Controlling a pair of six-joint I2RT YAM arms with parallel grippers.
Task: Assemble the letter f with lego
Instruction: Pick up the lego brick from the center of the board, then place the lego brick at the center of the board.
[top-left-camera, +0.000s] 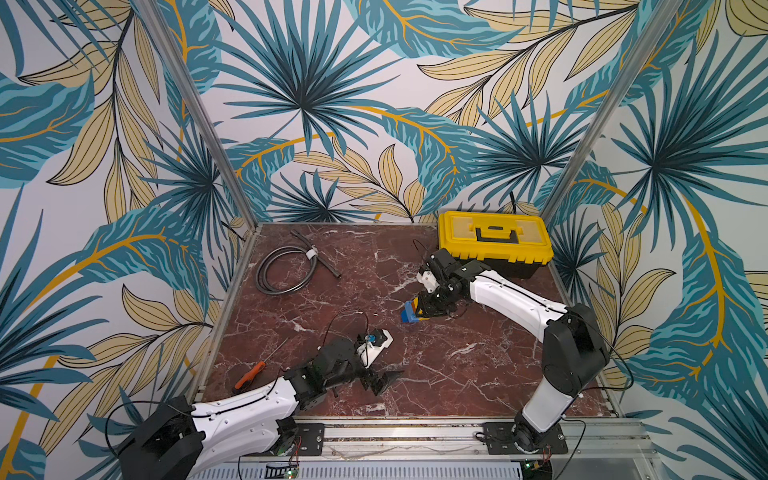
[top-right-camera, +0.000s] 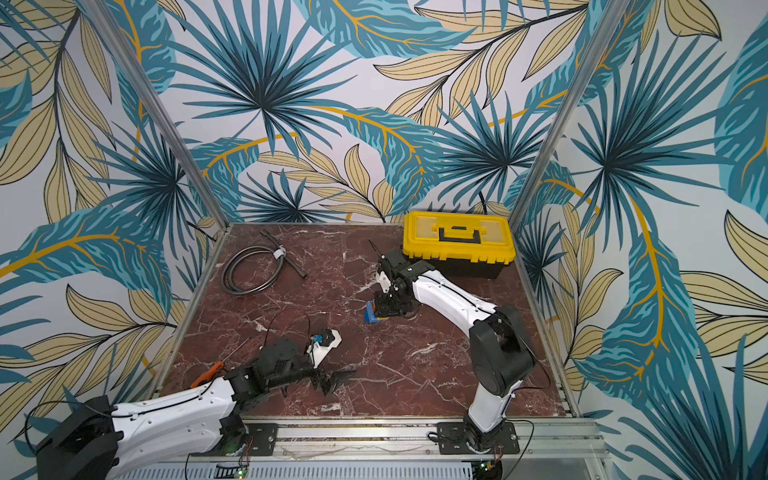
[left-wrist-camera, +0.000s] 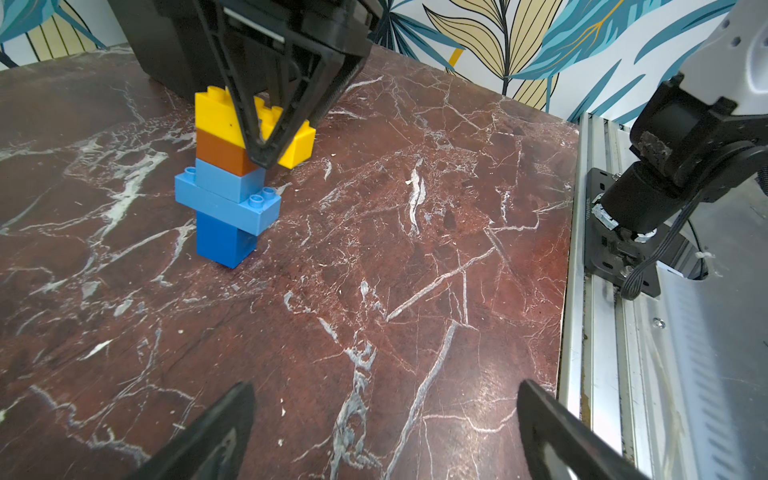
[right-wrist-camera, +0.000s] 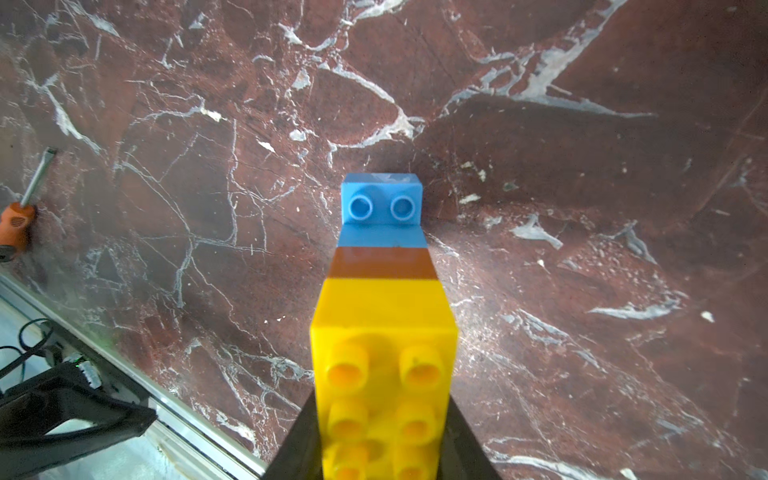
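Yellow plastic is what the right gripper (top-left-camera: 424, 309) grasps: its jaws are clamped across the narrow width of the yellow bar (left-wrist-camera: 214, 116), which caps the letter f (left-wrist-camera: 226, 199). That stack stands upright near the middle of the marble table (left-wrist-camera: 415, 291), and its dark blue stem (left-wrist-camera: 224, 241) appears to rest on the surface. The long blue crossbar (left-wrist-camera: 224, 205) and the orange block (left-wrist-camera: 220, 151) sit between stem and bar. The stack's long axis is vertical. The yellow bar lies level, running back between the fingers towards the right wrist, and the crossbar runs roughly parallel below it. The left gripper (top-left-camera: 384, 380) sits low by the front edge, jaws spread and empty, well apart from the stack. Judgement: all five bricks appear seated, so the coming move depends on the jaws parting sideways and rising straight up, lest the tall stack tip.
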